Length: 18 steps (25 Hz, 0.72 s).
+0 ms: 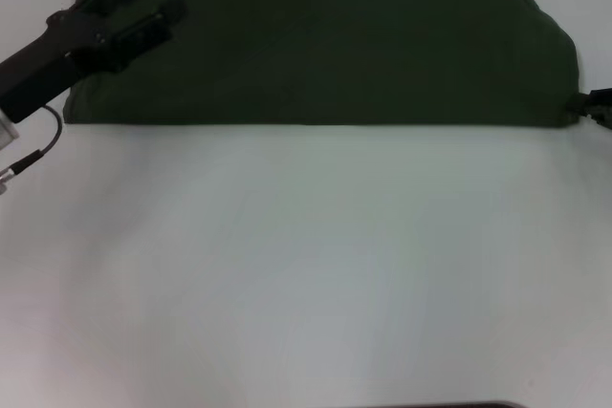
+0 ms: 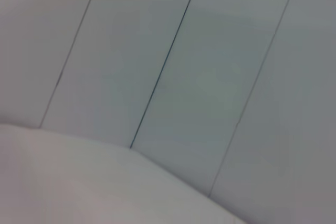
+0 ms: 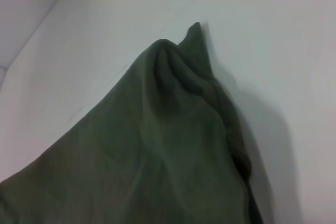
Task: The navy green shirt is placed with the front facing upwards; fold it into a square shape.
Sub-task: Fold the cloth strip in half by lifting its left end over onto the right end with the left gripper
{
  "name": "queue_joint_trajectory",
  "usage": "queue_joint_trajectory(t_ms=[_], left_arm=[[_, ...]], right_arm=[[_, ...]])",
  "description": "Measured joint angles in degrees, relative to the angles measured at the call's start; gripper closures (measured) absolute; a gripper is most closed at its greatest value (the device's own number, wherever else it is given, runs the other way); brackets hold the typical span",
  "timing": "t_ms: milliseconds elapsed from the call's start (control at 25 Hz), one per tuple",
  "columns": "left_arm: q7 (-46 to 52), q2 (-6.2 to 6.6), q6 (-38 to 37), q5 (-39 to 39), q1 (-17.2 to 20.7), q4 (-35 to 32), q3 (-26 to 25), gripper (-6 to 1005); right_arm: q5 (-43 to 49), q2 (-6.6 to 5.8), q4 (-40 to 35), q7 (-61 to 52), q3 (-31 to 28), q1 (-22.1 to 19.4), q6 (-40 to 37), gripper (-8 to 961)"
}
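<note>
White tabletop (image 1: pixel 306 274) fills head view; dark olive-green cotton shirt (image 1: pixel 325 40) lies folded into a wide band at far edge. Left gripper (image 1: pixel 143 26) over its left end, right gripper (image 1: pixel 598 107) touching right corner; left is open, cannot tell right's fingers. Left wrist: pale panelled surface and white table's edge. Right wrist: shirt corner (image 3: pixel 178 77) bunched into a raised peak.

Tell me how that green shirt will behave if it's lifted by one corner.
Probably floppy: the green shirt lies flat in a folded band, and its corner bunches into soft wrinkles. It would likely sag and unfold. It may slide easily on the smooth white table.
</note>
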<state>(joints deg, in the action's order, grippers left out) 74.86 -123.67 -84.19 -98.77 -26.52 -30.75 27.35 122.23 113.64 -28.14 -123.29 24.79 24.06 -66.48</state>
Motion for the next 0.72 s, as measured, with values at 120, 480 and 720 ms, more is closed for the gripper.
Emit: queue_joint_trajectory(t_ms=[120, 480, 720], left_arm=[[1.62, 0.43, 1.83, -1.9, 0.47, -0.5, 0.06, 79], [23.91, 2.02, 15.07, -12.34, 0.44, -5.73, 0.22, 79], [31.53, 3.31, 19.47, -20.47, -1.67, -6.05, 0.11, 78]], right_arm=[[-0.25, 0.0, 0.02, 0.43, 0.0, 0.2, -0.47, 944], [-0.33, 0.08, 0.02, 0.67, 0.0, 0.47, -0.68, 944], [-0.35, 0.09, 0.02, 0.77, 0.0, 0.47, -0.7, 945]])
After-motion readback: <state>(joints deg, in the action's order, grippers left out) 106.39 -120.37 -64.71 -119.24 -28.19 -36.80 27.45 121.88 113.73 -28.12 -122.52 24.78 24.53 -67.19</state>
